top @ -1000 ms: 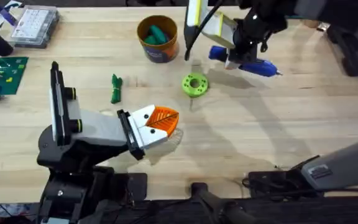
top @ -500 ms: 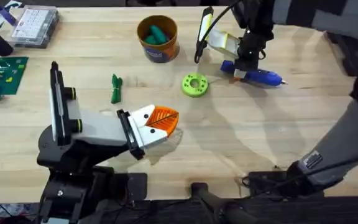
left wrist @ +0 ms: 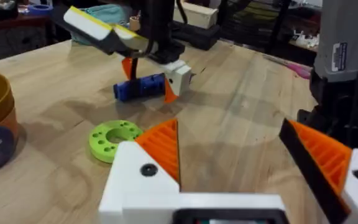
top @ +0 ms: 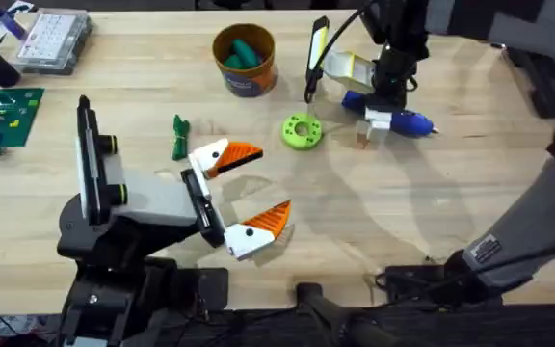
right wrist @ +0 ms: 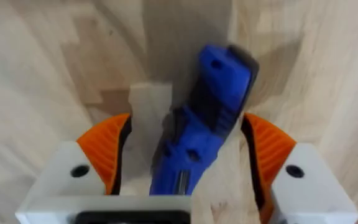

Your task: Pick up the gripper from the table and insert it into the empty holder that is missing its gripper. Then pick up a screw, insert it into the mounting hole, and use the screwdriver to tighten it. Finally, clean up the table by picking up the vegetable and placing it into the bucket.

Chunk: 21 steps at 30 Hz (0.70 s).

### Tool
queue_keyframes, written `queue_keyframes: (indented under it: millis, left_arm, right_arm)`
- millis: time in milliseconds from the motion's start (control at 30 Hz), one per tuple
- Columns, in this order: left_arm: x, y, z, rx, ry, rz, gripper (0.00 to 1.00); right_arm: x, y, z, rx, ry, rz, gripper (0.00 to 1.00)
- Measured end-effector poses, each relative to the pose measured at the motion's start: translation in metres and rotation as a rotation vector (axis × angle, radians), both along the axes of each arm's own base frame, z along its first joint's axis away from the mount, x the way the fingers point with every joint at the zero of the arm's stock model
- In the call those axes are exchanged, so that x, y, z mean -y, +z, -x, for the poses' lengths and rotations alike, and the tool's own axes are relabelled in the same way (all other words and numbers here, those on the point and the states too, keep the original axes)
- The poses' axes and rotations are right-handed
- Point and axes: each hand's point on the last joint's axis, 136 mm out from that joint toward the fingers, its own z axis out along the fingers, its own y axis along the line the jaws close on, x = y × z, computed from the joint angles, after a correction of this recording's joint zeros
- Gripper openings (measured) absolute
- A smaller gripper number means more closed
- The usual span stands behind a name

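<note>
the right gripper (top: 379,118) is lowered over the screwdriver (top: 398,120), which lies flat on the wooden table (top: 432,212) just beside the lime-green ring (top: 302,131). in the right wrist view the thick blue handle (right wrist: 207,124) is seen between the two orange ribbed pads (right wrist: 107,149), with a gap on each side, so the tool is straddled but no longer clamped; this placing is judged to be a release after setting it down. the left gripper (top: 249,188) is held wide open and empty, near the vegetable (top: 179,137), a slender dark-green piece lying on the table. the bucket (top: 244,60), a round orange cup with a blue band, stands well apart at the far side, and something green is already seen inside it.
</note>
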Motion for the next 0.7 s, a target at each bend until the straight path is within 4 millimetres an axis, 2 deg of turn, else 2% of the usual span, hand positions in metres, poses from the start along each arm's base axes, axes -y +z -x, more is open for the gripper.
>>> queue_keyframes:
  millis: [133, 333, 467, 567, 700]
  left_arm:
    - [-0.002, 0.000, -0.003, 0.003, 0.022, -0.002, 0.986]
    - [-0.006, 0.016, -0.012, 0.088, 0.078, 0.013, 0.986]
    - [-0.009, 0.019, -0.017, 0.096, 0.107, 0.016, 0.986]
    - [-0.013, 0.022, -0.022, 0.078, 0.154, 0.014, 0.986]
    - [-0.023, 0.051, -0.029, 0.101, 0.243, 0.016, 0.984]
  right_arm:
    - [-0.005, 0.027, 0.000, 0.047, -0.013, -0.014, 0.995]
    - [-0.035, 0.111, -0.008, 0.264, -0.050, -0.154, 0.995]
    - [-0.051, 0.162, 0.001, 0.377, -0.085, -0.272, 0.995]
    - [-0.054, 0.188, 0.013, 0.432, -0.123, -0.333, 0.995]
    - [-0.055, 0.217, 0.027, 0.497, -0.171, -0.404, 0.995]
